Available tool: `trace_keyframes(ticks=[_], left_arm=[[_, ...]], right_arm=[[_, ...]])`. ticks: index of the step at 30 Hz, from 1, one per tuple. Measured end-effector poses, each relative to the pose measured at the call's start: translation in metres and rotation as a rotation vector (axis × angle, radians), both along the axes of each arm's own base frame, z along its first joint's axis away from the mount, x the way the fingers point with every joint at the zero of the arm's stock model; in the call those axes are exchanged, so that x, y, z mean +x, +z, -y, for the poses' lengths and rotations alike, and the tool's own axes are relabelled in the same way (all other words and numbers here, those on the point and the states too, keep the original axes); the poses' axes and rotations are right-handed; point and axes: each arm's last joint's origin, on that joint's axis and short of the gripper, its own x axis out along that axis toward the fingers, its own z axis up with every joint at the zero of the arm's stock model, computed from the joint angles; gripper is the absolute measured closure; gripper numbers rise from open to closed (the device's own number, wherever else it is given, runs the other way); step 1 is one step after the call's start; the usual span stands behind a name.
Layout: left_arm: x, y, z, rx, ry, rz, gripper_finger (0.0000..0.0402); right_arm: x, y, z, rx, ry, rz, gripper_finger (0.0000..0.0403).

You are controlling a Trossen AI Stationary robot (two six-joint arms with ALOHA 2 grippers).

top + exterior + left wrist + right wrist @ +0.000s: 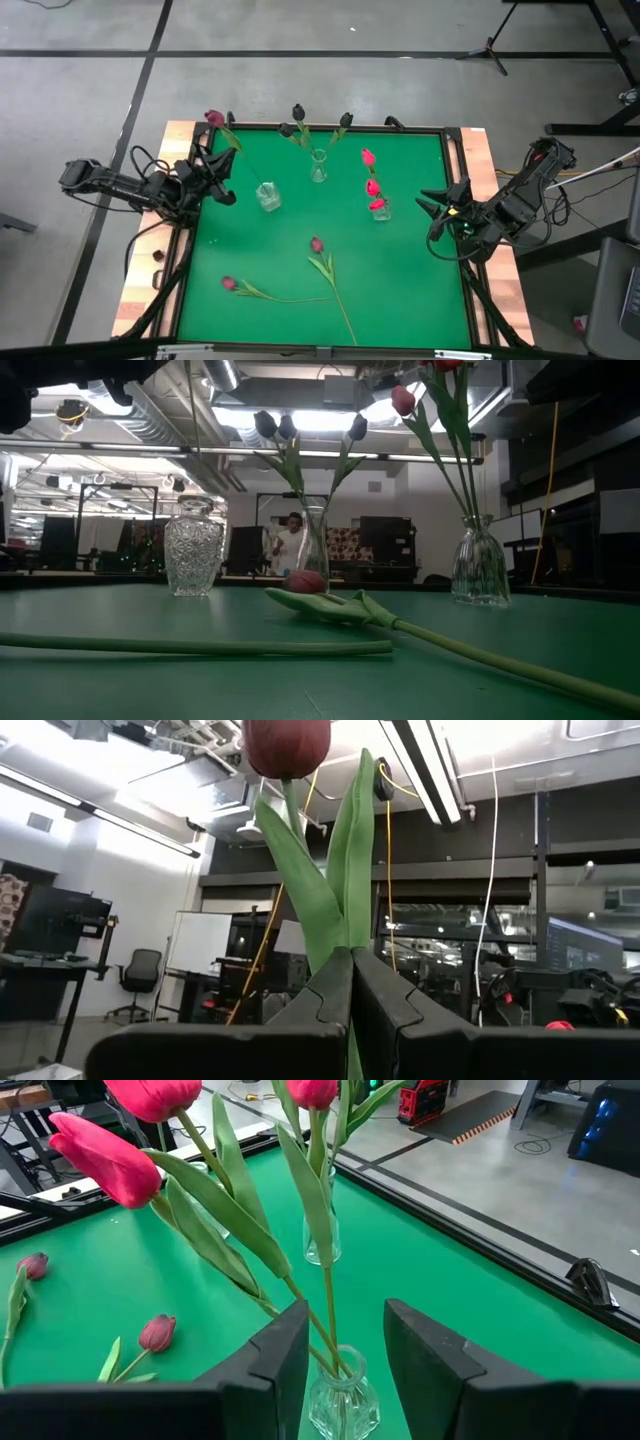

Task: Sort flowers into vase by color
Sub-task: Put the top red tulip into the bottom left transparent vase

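While clamping a magenta tulip (214,118), left pincer (222,160) raised

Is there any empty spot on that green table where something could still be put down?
Yes. The mat is bare right of the two loose tulips, toward the right gripper. Also bare: the strip between the left vase and the lower loose tulip. Crowded: the far side, with three vases, the left gripper holding a tulip.

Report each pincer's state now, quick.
Left pincer: closed on a dull magenta tulip, held upright by its stem.
Right pincer: open, empty, just short of the vase of pink-red tulips.
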Motion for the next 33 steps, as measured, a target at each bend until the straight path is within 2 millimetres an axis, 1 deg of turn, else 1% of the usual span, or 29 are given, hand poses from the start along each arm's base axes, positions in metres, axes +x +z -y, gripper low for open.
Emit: trace_keyframes(ticks=[29,33], left_arm=[[0.0015,-0.0018,0.0002,-0.014,-0.013,-0.011,0.0402],[0.0031,-0.0038,0.0004,-0.012,-0.014,-0.039,0.0401]], right_arm=[[0.0,0.0,0.0,0.001,0.001,-0.001,0.0272],[0.0,0.0,0.0,0.0,0.001,-0.001,0.0272]])
